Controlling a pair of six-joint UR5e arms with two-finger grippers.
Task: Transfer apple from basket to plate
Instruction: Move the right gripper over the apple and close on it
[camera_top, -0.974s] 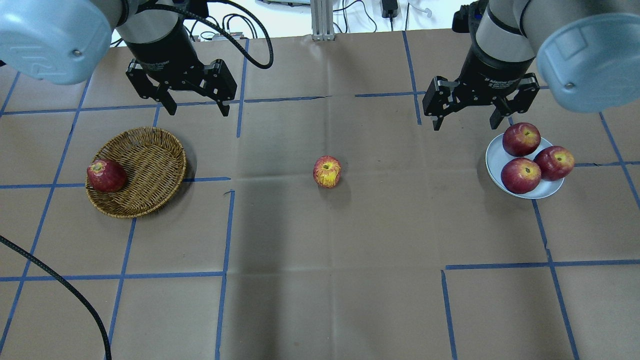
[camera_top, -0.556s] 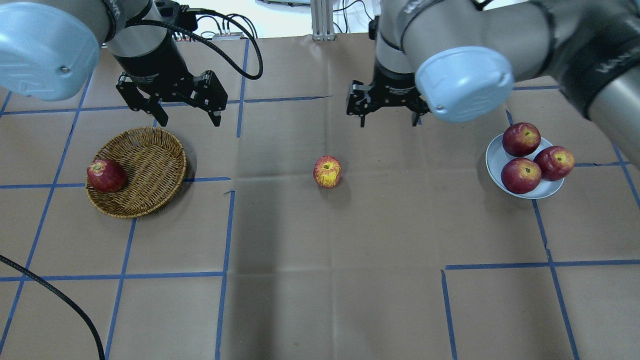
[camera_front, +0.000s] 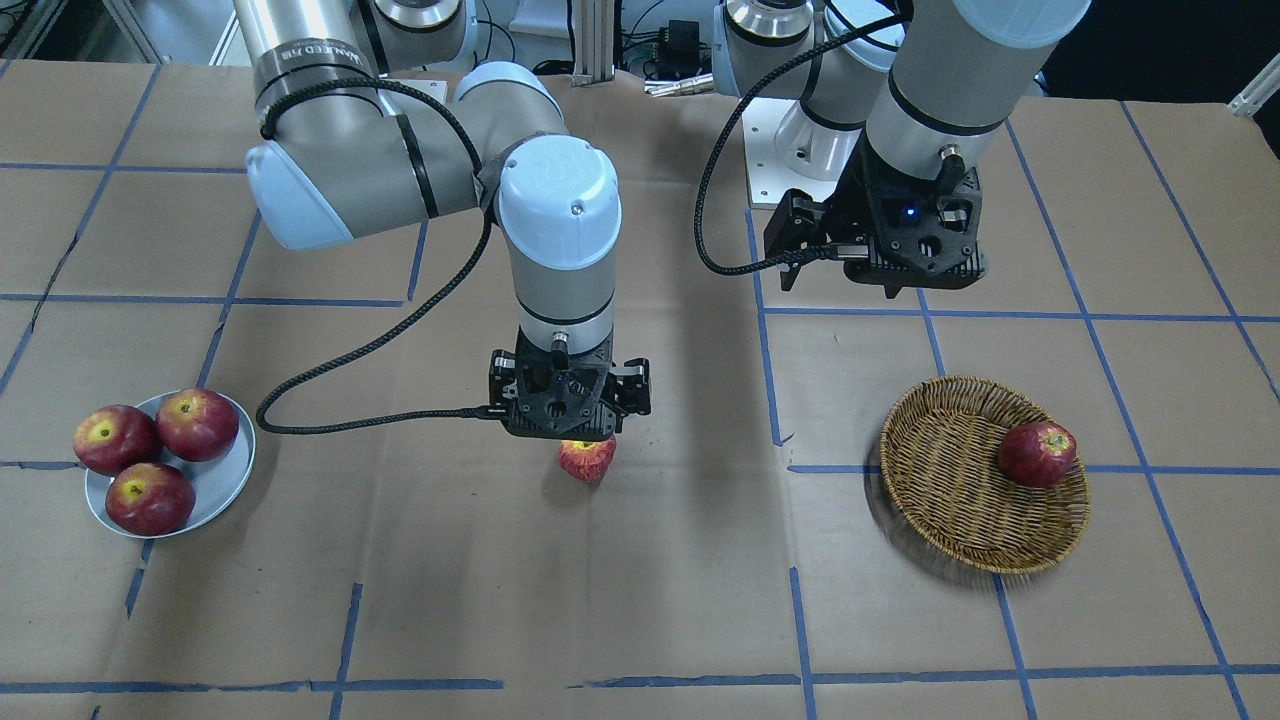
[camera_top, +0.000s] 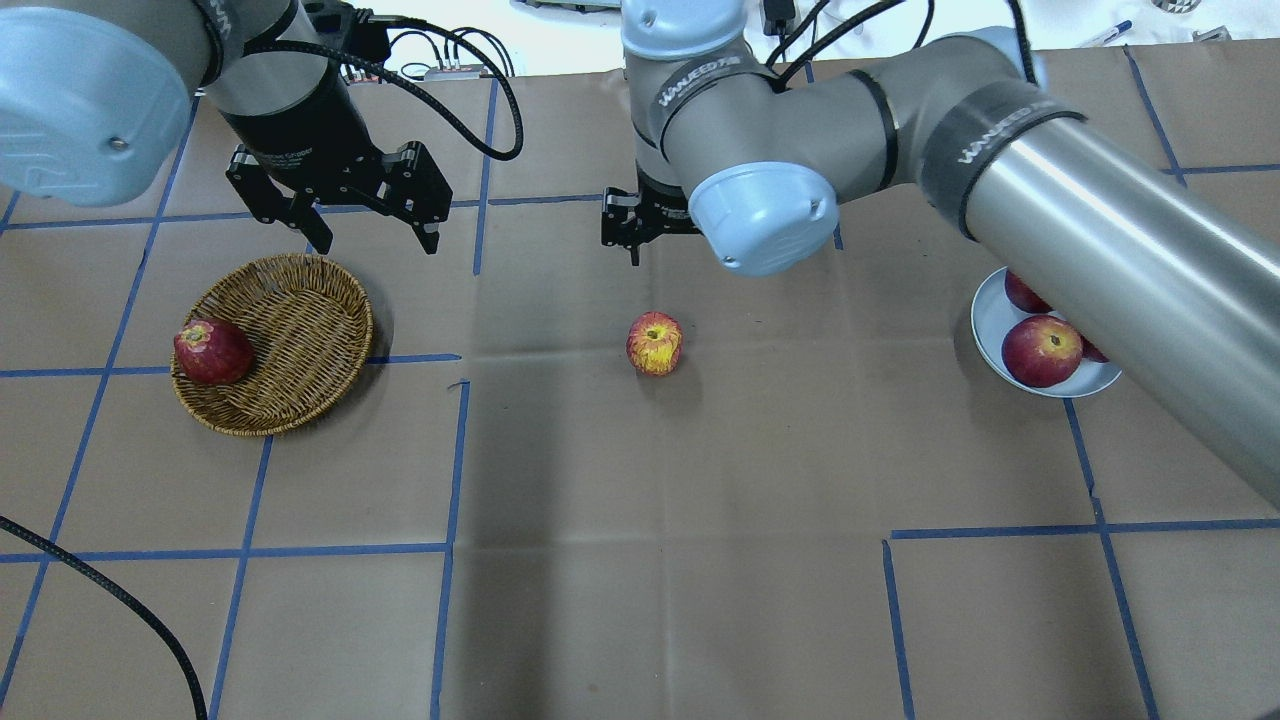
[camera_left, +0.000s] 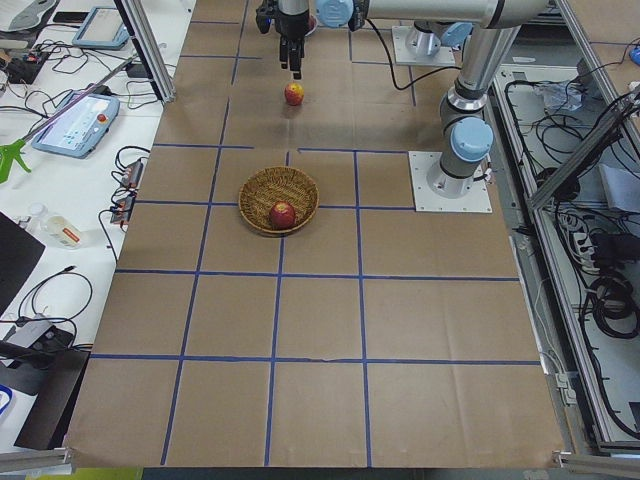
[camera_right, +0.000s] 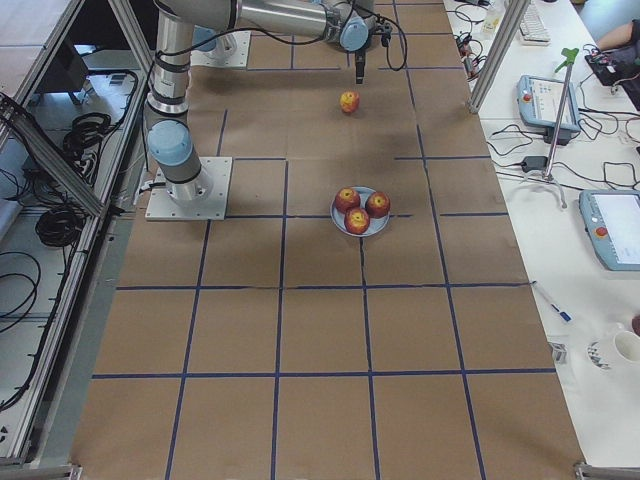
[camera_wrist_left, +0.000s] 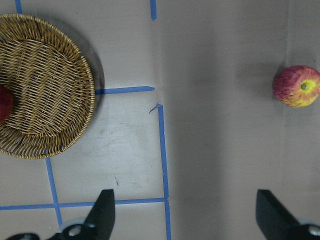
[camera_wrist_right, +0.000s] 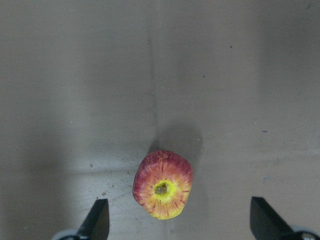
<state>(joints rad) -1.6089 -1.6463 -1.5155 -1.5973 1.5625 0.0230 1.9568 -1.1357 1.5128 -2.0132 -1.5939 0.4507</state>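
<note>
Though it belongs on neither, the streaked pink-and-yellow apple (camera_top: 654, 343) sits stem-up on the bare brown paper at the middle of the bench (camera_top: 640, 600), outside both the basket and the plate. Straight over it hangs the right gripper (camera_wrist_right: 178, 210), fingers spread wide apart and touching nothing. In the right wrist view the apple lies low in the frame between the two fingertips, a little nearer the left-hand one. In the overhead view this gripper shows at 12 o'clock from the apple, mostly hidden under its own wrist.

Seen from overhead, the wicker basket (camera_top: 300, 330) lies well apart at 9 o'clock from the apple, with one dark red apple (camera_top: 212, 351) against its 9 o'clock rim. The left gripper (camera_top: 375, 240) hovers at 1 o'clock from the basket, fingers likewise apart and holding nothing. Well apart at 3 o'clock from the streaked apple is the pale plate (camera_top: 990, 320), carrying three dark red apples (camera_front: 150, 497) and partly covered overhead by the right arm.
</note>
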